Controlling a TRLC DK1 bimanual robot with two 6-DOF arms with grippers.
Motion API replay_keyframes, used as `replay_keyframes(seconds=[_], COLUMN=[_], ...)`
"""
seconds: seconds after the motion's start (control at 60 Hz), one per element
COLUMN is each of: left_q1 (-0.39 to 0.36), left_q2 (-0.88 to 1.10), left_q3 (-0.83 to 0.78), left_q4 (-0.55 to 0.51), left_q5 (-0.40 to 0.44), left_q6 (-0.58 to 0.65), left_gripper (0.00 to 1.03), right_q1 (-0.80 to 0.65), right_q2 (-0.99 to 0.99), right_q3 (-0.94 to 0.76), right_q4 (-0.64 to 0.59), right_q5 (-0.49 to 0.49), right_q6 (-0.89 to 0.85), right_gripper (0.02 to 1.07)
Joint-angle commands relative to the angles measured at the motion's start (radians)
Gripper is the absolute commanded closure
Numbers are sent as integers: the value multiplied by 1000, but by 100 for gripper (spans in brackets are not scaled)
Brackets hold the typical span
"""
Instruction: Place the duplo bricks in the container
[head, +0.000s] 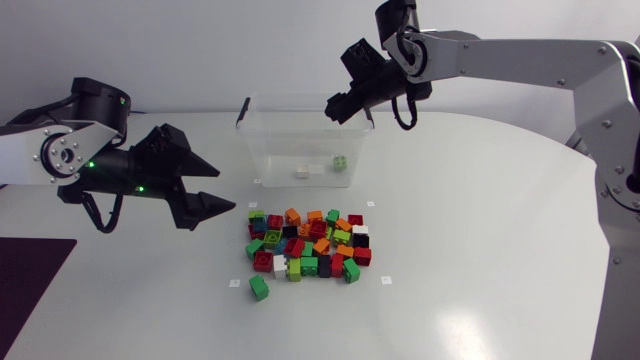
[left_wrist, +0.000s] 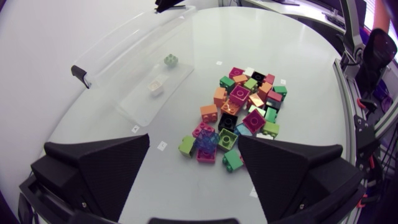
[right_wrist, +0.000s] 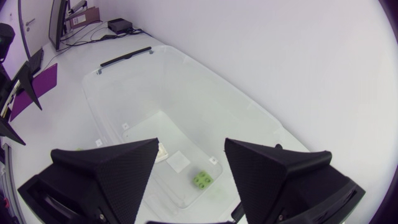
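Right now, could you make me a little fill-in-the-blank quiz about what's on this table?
1. The clear container holds ____ bricks: a white brick and a light green brick.
2. The right gripper, open and empty, hangs above the ____.
3. The left gripper, beside the pile of bricks, holds nothing and is ____.
4. The lone brick lying apart from the pile is ____ in colour.

Missing words: two; container; open; green.

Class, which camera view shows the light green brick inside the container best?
The right wrist view: it looks down on the light green brick from close by, and the studs are visible. The head and left wrist views show it small and far off inside the clear container.
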Motion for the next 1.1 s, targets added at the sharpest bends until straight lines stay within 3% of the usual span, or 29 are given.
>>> replay_keyframes(seconds=[0.0,0.283,0.4,0.6,0.717,1.083], left_q1=[10,-57,-79,-65,-44,-90], left_q2=[32,129,141,216,313,494], left_q3=[-34,-76,-102,-68,43,308], left_q4=[4,5,66,125,37,-207], left_q5=[19,-3,-23,-18,0,43], left_q6=[79,76,69,174,283,415], left_gripper=[4,4,4,4,4,6], right_q1=[8,4,4,8,-3,-39], right_q2=[-84,-331,-446,-645,-745,-877], right_q3=[-43,-322,-451,-696,-811,-1041], right_q4=[-9,43,54,56,47,19], right_q5=[1,1,-2,-45,-84,-137], right_q6=[15,1,-13,-60,-88,-166], right_gripper=[17,17,17,17,17,17])
